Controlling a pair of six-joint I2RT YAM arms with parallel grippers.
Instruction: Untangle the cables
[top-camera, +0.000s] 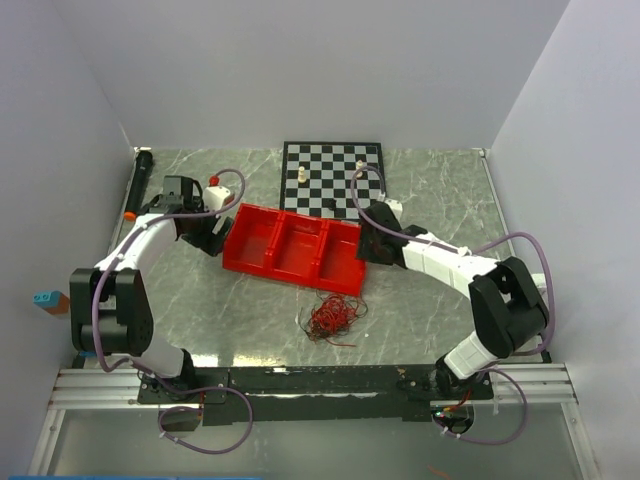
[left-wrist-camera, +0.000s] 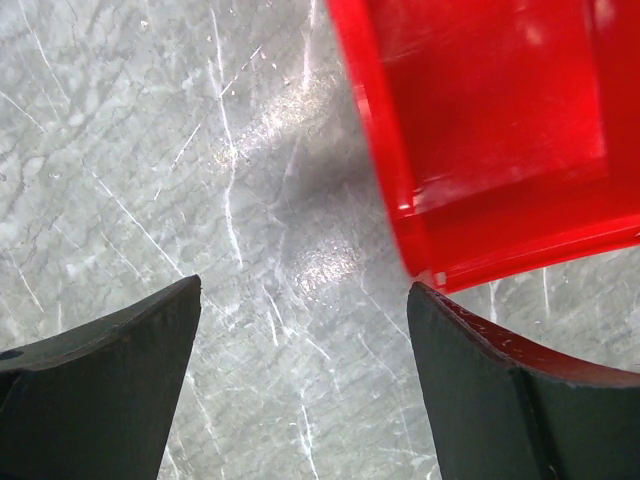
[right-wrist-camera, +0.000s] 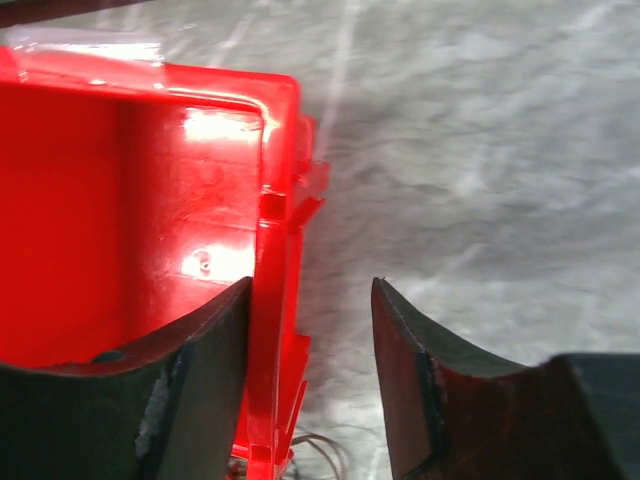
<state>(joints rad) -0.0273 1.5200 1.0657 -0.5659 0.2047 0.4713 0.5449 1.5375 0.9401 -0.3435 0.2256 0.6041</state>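
Left arm (top-camera: 135, 250) reaches forward, wrist bent inward; left claw (left-wrist-camera: 303, 300) spread wide, pointing down. Right arm (top-camera: 440, 262) mirrors it; right claw (right-wrist-camera: 312, 295) roughly half spread, not clamped.

White-and-black arms (top-camera: 140, 240), lilac hoses (top-camera: 525, 237), dark, perhaps scuffed gripper fingers (left-wrist-camera: 480, 390)

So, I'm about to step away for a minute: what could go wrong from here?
The right gripper straddles the end wall of the red plastic three-compartment tray; closing and pulling could drag it over the tangle of thin red and dark wires lying just in front. The open left gripper is beside the tray's other corner, not on it, so a one-sided pull may swing the tray into the white pieces on the chessboard.
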